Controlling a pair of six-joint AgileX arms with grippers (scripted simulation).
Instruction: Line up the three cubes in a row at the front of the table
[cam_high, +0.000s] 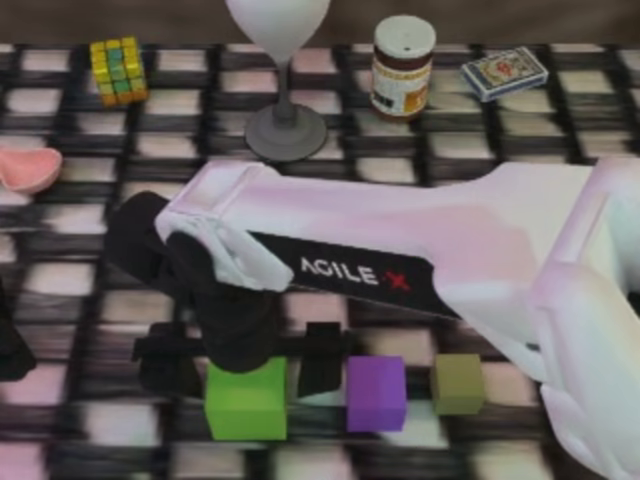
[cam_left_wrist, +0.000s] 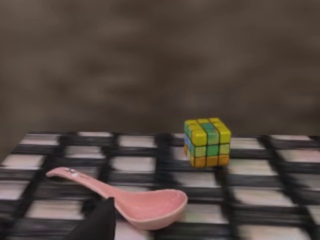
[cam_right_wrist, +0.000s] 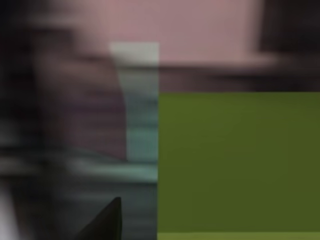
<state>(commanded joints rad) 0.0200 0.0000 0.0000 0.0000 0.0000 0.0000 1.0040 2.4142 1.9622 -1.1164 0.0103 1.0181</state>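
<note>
Three cubes stand in a row near the front edge of the checked table (cam_high: 60, 280): a lime-green cube (cam_high: 246, 402), a purple cube (cam_high: 376, 393) and a small olive-green cube (cam_high: 458, 384). My right arm reaches across from the right, and its gripper (cam_high: 243, 365) hangs open over the lime-green cube, one finger (cam_high: 165, 365) to its left and the other (cam_high: 320, 362) between it and the purple cube. In the right wrist view the lime-green cube (cam_right_wrist: 235, 160) fills one side, clear of the one fingertip (cam_right_wrist: 107, 220) that shows. My left gripper (cam_high: 8, 350) is parked, open, at the left edge.
At the back stand a multicoloured puzzle cube (cam_high: 118, 70), a white goblet (cam_high: 285, 125), a white-lidded jar (cam_high: 402, 68) and a card box (cam_high: 505, 72). A pink spoon (cam_high: 28, 168) lies at the left, in front of my left fingertip (cam_left_wrist: 102, 220).
</note>
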